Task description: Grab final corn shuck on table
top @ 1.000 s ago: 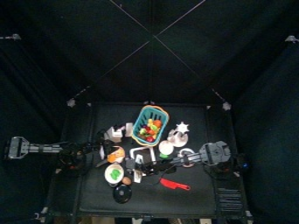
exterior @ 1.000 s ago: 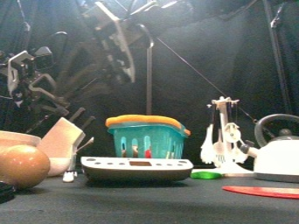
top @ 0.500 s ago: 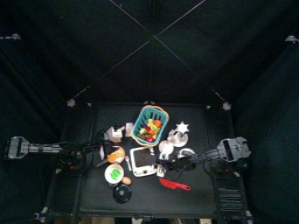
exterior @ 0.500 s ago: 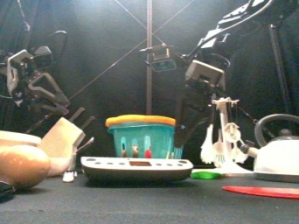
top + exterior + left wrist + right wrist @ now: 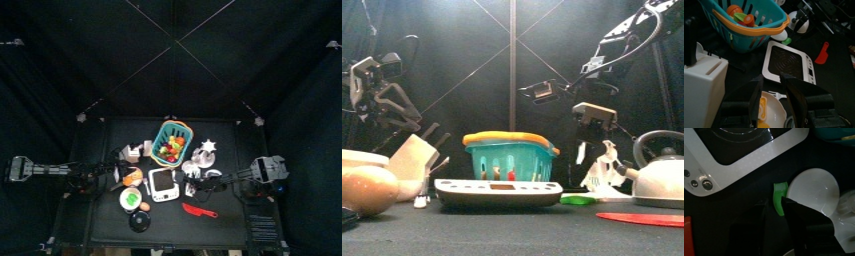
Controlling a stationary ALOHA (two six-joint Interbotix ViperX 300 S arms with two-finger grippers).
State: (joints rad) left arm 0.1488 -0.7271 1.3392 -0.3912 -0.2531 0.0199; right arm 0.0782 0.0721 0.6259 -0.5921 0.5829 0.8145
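Observation:
The corn shuck (image 5: 779, 198) is a small green strip lying on the table (image 5: 227, 226) between a white cooktop (image 5: 731, 153) and a white spoon (image 5: 815, 191). From the front the corn shuck (image 5: 577, 200) shows low down, right of the cooktop (image 5: 498, 192). My right gripper (image 5: 785, 220) hovers open just above the shuck, one jaw on each side of its end, not touching it. It hangs in front of the utensil rack (image 5: 604, 168). My left gripper (image 5: 775, 95) rests open over a white plate at the table's left.
A teal basket (image 5: 510, 160) with an orange rim holds food behind the cooktop. A white kettle (image 5: 660, 170) stands at the right, a red knife (image 5: 643, 218) lies in front of it. A white box (image 5: 416, 160) and a brown ball (image 5: 366, 188) sit at the left.
My right arm has moved from just left of the middle to just right of it and come down over the green shuck. The left arm has stayed put.

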